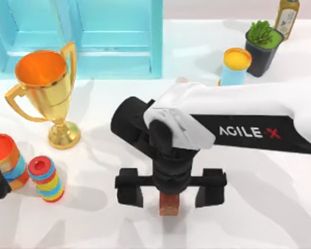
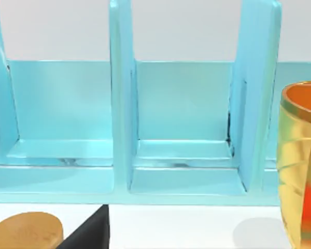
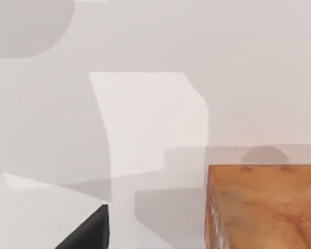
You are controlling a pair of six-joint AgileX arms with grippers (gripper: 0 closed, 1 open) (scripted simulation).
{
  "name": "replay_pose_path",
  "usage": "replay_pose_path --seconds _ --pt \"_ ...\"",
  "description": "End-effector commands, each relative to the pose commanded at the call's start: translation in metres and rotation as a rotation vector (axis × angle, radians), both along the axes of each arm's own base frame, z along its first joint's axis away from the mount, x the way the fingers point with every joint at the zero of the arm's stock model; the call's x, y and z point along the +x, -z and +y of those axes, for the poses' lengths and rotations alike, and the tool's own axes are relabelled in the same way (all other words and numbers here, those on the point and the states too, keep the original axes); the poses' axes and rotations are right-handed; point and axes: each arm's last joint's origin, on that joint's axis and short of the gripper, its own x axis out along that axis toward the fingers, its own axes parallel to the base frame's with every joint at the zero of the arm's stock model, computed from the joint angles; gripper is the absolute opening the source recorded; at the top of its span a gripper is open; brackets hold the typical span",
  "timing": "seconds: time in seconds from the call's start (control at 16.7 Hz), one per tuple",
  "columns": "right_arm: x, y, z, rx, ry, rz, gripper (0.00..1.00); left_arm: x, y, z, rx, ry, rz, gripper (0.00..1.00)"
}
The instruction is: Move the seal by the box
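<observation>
This is a rendered simulation of a test bench, not a real room. A plain white table [image 1: 280, 218] has flat, smooth surfaces and soft shadows. Unrelated things stand on it: a blue box [image 1: 114, 41], a gold trophy [image 1: 44, 88], a potted plant [image 1: 262, 44], striped cylinders [image 1: 45, 179] and a bottle [image 1: 287, 15].
</observation>
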Motion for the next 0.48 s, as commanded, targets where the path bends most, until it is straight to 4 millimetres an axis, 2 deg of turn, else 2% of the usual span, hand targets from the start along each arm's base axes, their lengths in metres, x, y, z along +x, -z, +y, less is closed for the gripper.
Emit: replay_pose_path --seconds 0.48 --pt "0.0 0.0 0.0 0.0 0.0 0.0 0.4 0.0 0.0 0.0 0.0 0.0 0.0 1.0"
